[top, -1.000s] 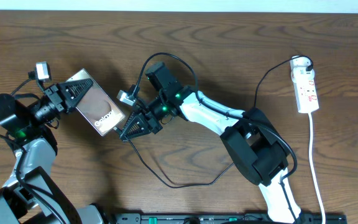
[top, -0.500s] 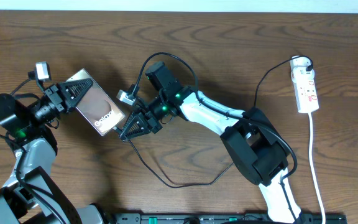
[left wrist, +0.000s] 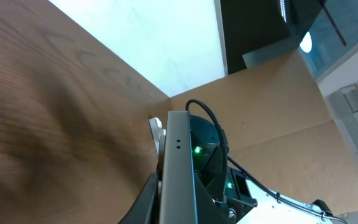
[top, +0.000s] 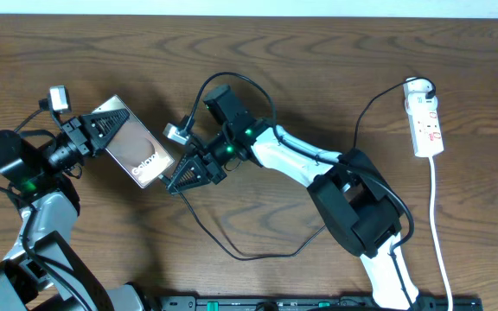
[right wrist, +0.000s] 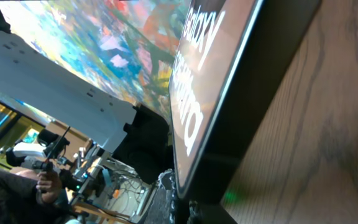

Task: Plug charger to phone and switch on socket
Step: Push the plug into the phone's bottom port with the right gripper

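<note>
My left gripper (top: pixel 100 135) is clamped on the upper end of the phone (top: pixel 138 149), holding it tilted off the table. The phone's long axis runs diagonally, from upper left down to lower right. Its free lower edge points straight at my right gripper (top: pixel 180 181), which sits just beside that edge, clearly the nearer arm. The right jaws look drawn narrow and the charger (top: pixel 262 257) trails out from under them, so I judge they hold its plug end, though the tip itself is hidden. In the right wrist view the phone (right wrist: pixel 210 74) takes up part of the frame, seen at a slant. The push has to run along that diagonal, up and to the left. The socket (top: pixel 426 121) lies well apart, at the far right.
</note>
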`<state>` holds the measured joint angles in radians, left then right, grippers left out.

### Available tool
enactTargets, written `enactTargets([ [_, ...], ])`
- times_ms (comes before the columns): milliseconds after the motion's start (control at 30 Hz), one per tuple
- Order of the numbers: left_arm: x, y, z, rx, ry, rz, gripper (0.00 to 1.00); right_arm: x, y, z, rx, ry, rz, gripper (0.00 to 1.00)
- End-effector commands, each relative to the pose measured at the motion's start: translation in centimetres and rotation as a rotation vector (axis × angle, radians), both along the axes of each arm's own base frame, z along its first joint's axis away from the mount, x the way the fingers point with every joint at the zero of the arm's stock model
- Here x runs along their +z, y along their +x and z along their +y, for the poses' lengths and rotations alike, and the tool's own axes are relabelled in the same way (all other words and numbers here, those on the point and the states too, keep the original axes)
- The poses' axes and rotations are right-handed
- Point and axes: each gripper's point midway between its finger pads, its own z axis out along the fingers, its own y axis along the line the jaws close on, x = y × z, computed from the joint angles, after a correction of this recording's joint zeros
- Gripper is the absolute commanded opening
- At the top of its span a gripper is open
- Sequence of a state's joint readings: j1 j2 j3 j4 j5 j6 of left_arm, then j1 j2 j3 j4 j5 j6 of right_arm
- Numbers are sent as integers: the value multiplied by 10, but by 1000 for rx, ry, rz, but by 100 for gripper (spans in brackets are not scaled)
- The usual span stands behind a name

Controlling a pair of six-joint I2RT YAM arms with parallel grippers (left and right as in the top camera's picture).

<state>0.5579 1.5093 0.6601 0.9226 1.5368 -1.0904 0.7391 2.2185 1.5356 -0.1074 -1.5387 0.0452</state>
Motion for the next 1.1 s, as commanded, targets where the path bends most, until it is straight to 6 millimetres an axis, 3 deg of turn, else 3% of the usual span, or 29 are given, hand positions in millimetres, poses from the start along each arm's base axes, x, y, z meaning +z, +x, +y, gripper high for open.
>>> enactTargets([
  [0,3,3,1,19,18,-26,7,2,3,-5,4,5,18,1],
  [400,3,6,2,38,19,-26,7,0,8,-1,-23,-28,20,1],
  [700,3,7,-15,-8,33,-46,8,5,12,3,-33,-31,20,1],
  [1067,3,7,-16,-12,52,-72,8,9,18,8,-56,-48,29,1],
])
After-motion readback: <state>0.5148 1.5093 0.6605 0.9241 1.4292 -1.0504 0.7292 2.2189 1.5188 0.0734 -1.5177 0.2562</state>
